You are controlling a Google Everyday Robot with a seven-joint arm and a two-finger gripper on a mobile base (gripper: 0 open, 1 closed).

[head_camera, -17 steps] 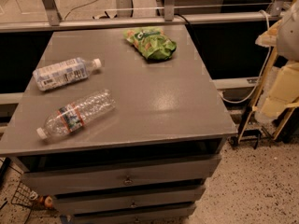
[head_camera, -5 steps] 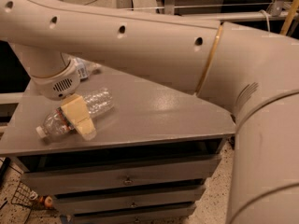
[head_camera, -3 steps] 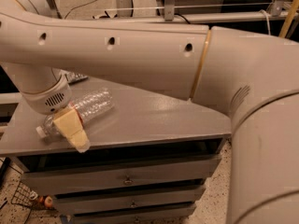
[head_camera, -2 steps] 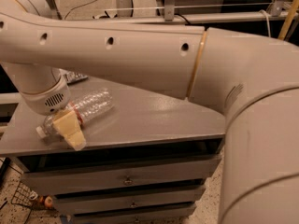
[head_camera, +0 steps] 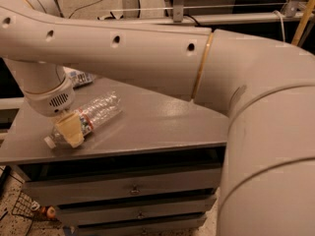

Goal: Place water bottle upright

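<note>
The water bottle is clear and ribbed, with a white cap and a red-and-dark band. It lies on its side near the front left of the grey table, cap toward the front left corner. My gripper hangs from the big white arm and sits over the bottle's neck end, just right of the cap. Its tan tip covers part of the bottle's label and shoulder. The bottle's far end sticks out to the upper right of the gripper.
A second bottle with a white-and-blue label lies farther back on the left, mostly hidden behind the arm. Drawers sit under the tabletop. The arm fills the top and right of the view.
The arm has swung into view over the table. The gripper has moved down and left along the bottle toward its cap end. The bottle still lies on its side.
</note>
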